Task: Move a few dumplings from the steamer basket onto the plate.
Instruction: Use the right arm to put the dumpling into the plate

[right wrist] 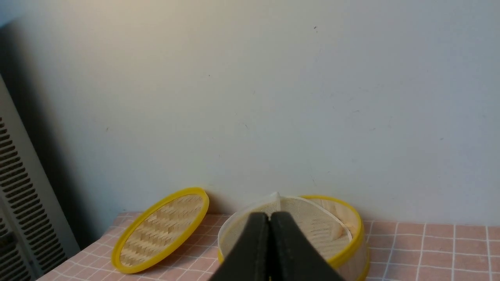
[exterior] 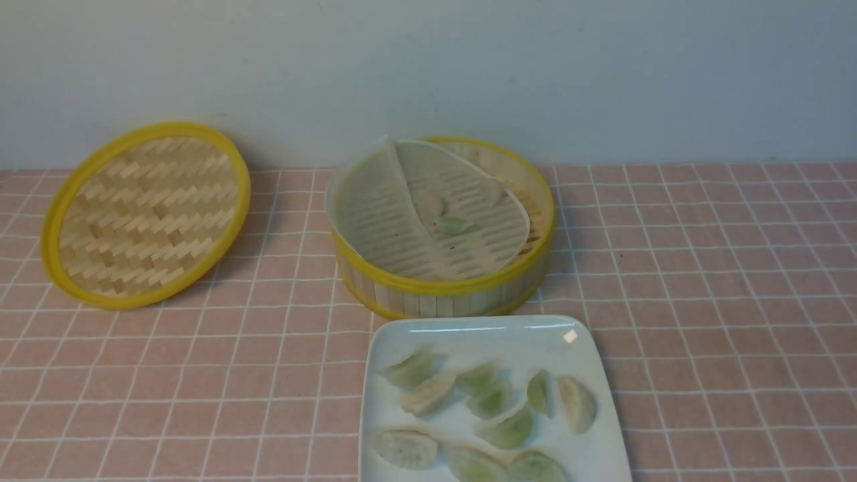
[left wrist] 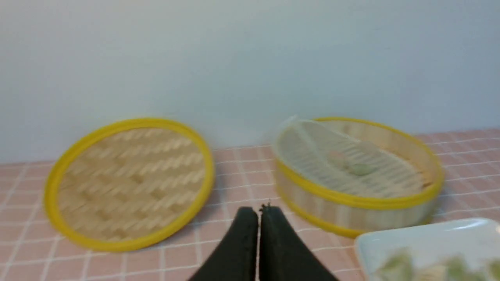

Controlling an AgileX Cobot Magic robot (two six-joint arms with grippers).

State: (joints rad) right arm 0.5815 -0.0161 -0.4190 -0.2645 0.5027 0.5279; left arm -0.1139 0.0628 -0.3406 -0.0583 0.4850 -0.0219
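On the pink tiled tabletop (exterior: 723,281), the round bamboo steamer basket with yellow rims (exterior: 445,289) sits just behind the glossy white square plate (exterior: 469,331). The plate's near edge is cut off, so its dumpling count is uncertain. The basket's translucent perforated liner sheet (exterior: 381,214) is folded and lifted; a reach could snag it and tip the three small pale dumplings (exterior: 442,214) left inside. The flat woven bamboo lid (exterior: 144,214) leans aside. The left end effector (left wrist: 258,212) and right end effector (right wrist: 269,220) are both pinched closed, empty.
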